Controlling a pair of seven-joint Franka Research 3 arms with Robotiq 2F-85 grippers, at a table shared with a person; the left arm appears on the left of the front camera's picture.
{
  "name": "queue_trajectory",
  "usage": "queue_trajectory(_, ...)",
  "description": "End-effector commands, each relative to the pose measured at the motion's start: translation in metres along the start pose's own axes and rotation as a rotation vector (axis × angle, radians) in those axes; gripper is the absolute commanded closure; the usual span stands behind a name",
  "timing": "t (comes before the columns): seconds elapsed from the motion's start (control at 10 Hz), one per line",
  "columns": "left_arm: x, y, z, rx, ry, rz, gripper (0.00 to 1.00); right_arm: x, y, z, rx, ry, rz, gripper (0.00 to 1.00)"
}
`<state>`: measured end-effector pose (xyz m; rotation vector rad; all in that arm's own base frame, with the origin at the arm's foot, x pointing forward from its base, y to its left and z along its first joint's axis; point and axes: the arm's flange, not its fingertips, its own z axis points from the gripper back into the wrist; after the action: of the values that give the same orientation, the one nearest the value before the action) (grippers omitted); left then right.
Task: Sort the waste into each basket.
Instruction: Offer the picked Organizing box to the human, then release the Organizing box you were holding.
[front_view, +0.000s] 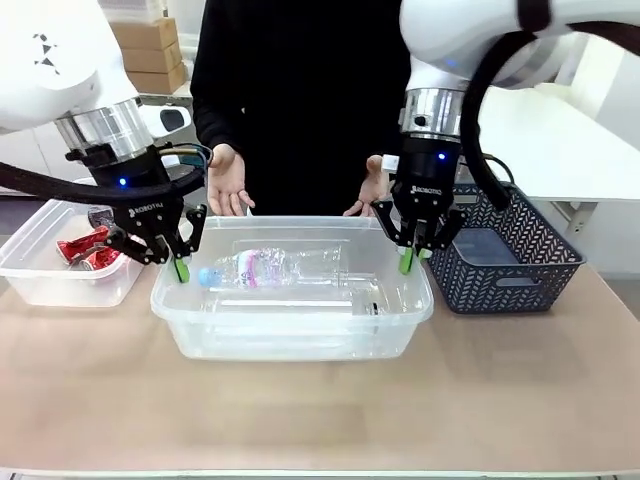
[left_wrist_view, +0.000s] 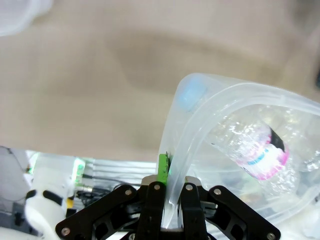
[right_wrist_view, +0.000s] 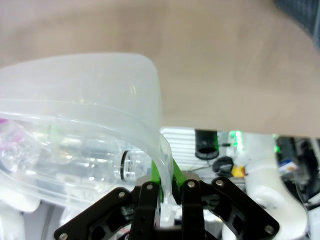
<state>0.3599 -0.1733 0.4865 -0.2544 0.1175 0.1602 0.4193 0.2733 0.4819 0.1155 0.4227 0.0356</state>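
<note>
Two tubs: clear plastic; the middle tub (front_view: 290, 335) is nearest, held up above the tan table, the side tub (front_view: 40, 285) sits at the robot's left.
Middle tub: holds bottles (front_view: 265, 268) lying on their sides, one with a pale blue cap and a pink-and-white label.
Left gripper (front_view: 181, 268): fingers pressed together on the middle tub's left rim; the left wrist view shows the rim wall nipped between the green pads (left_wrist_view: 163, 169).
Right gripper (front_view: 407, 262): fingers pressed together on the same tub's right rim; the right wrist view shows the rim pinched between its pads (right_wrist_view: 159, 167).
Side tub: red and silver cans (front_view: 88, 250) lie inside, behind the left gripper.
Basket (front_view: 510, 255): dark lattice, just beside the middle tub's right end, behind the right gripper.
Person: stands at the far edge in black, both hands (front_view: 228, 182) open and held low just beyond the middle tub.
</note>
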Motion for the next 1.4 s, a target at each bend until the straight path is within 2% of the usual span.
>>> queue_trajectory(0.0, 0.08, -0.007, 0.03, -0.011, 0.004, 0.007, 0.96, 0.076, 0.029, 0.049, 0.001, 0.058, 0.046, 0.94)
queue_trajectory(0.1, 0.114, -0.009, 0.033, -0.035, 0.024, -0.003, 0.96, 0.108, 0.035, 0.062, 0.044, 0.078, 0.053, 0.94)
queue_trajectory(0.2, 0.136, -0.009, 0.026, -0.036, 0.065, 0.005, 0.96, 0.126, 0.035, 0.064, 0.068, 0.068, 0.017, 0.94)
queue_trajectory(0.4, 0.156, -0.007, 0.005, -0.041, 0.105, 0.0, 0.96, 0.132, 0.027, 0.054, 0.118, 0.075, 0.033, 0.94)
queue_trajectory(0.5, 0.145, 0.008, 0.011, -0.015, 0.052, 0.002, 0.96, 0.133, 0.022, 0.047, 0.138, 0.093, 0.044, 0.94)
queue_trajectory(0.6, 0.145, 0.008, 0.011, -0.015, 0.052, 0.002, 0.96, 0.146, 0.013, 0.043, 0.068, 0.055, 0.016, 0.94)
queue_trajectory(1.3, 0.145, 0.008, 0.011, -0.015, 0.052, 0.002, 0.96, 0.146, 0.013, 0.043, 0.068, 0.055, 0.016, 0.94)
